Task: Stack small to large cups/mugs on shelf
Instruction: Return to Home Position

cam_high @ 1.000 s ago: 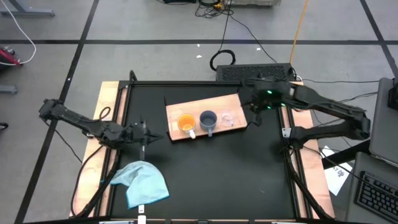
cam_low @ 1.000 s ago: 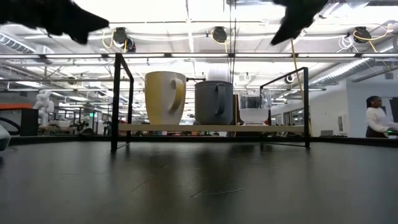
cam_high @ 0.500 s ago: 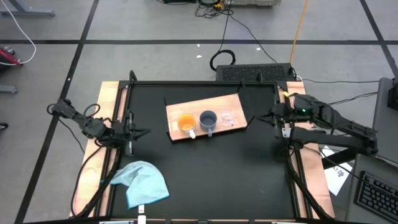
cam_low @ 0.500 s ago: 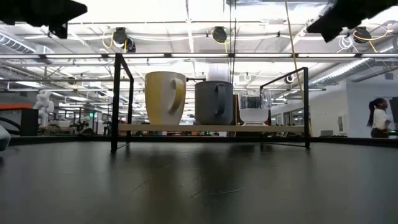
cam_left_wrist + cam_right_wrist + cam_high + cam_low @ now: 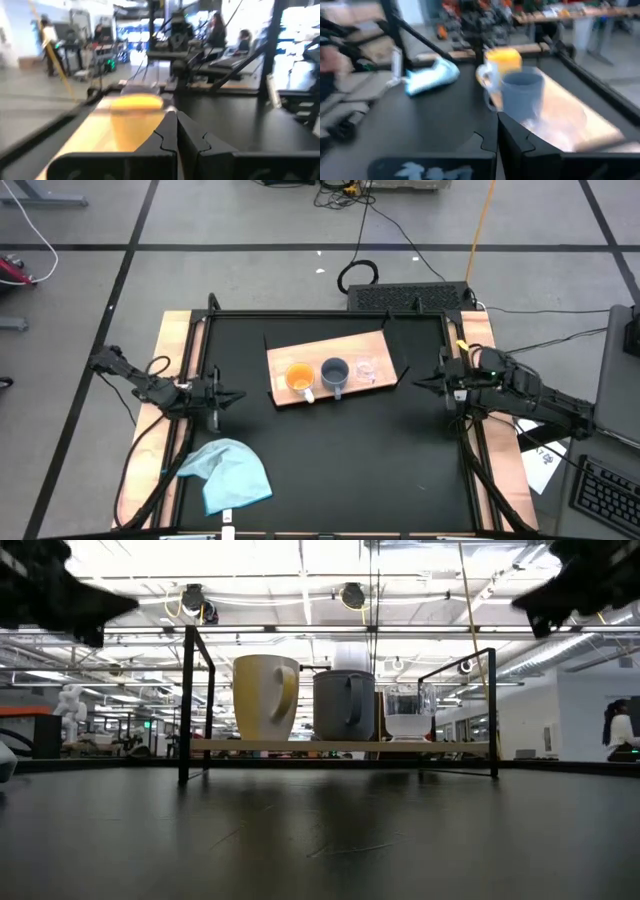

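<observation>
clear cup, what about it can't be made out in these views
- High view: clear cup too small and see-through; handle indistinct against the shelf.
- Left wrist view: not visible past the orange cup.
- Right wrist view: cannot be told from the shelf near the grey-blue cup.

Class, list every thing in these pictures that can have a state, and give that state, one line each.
Orange cup: upright on the shelf.
Grey cup: upright on the shelf, between the other two.
Clear cup: upright on the shelf.
Cloth: crumpled on the table.
Left gripper: shut, empty, by the table's left edge.
Right gripper: shut, empty, by the table's right edge.
</observation>
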Controlling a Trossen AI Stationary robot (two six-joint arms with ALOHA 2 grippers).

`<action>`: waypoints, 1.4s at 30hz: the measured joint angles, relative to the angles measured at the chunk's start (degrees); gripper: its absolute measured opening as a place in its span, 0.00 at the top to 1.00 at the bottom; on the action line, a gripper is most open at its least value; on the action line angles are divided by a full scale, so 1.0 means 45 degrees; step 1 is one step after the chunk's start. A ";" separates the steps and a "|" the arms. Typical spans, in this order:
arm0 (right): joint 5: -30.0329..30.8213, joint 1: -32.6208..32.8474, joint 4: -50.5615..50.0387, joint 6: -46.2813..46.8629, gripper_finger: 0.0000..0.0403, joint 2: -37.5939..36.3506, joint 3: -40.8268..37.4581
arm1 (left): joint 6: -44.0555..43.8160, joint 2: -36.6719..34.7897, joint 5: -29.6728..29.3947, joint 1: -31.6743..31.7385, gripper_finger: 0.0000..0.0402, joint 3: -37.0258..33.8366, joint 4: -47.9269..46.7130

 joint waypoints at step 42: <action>-0.1826 0.1230 0.5427 -0.0790 1.00 0.0548 -0.3861 | -0.0597 -0.0493 0.2671 0.1951 1.00 0.0035 -0.1899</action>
